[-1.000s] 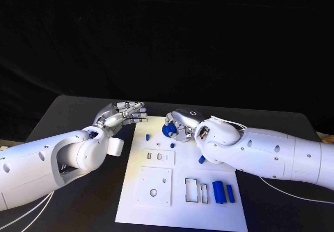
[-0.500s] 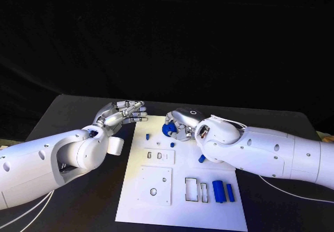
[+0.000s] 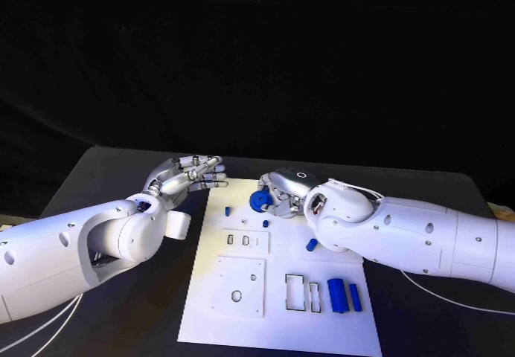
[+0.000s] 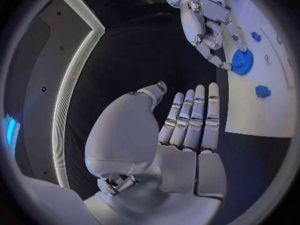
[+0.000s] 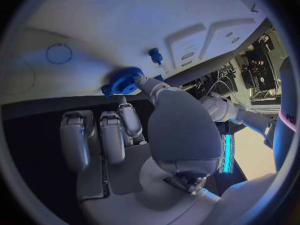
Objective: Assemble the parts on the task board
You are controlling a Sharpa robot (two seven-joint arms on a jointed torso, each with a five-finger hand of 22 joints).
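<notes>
Blue gear [image 3: 260, 199] sits at the far end of the task board [image 3: 333, 327], pinched between the thumb and a finger of the right hand [image 3: 282, 193]; right wrist view shows the toothed rim of the gear [image 5: 122, 81] against the fingertips, just above the white surface. Cannot tell whether the gear touches the board. Just beside it, toward the robot, a small blue peg [image 3: 265, 222] stands on the board; a second small blue piece [image 3: 228, 211] lies near the board's left edge, and another [image 3: 311, 244] lies by the right forearm. Two blue bars [image 3: 342, 295] lie side by side at the near right of the board, next to the rectangular slots [image 3: 301, 291]. Left hand [image 3: 191, 175] hovers off the board's far left corner over the black table [image 3: 97, 178], fingers straight and close together, holding nothing.
</notes>
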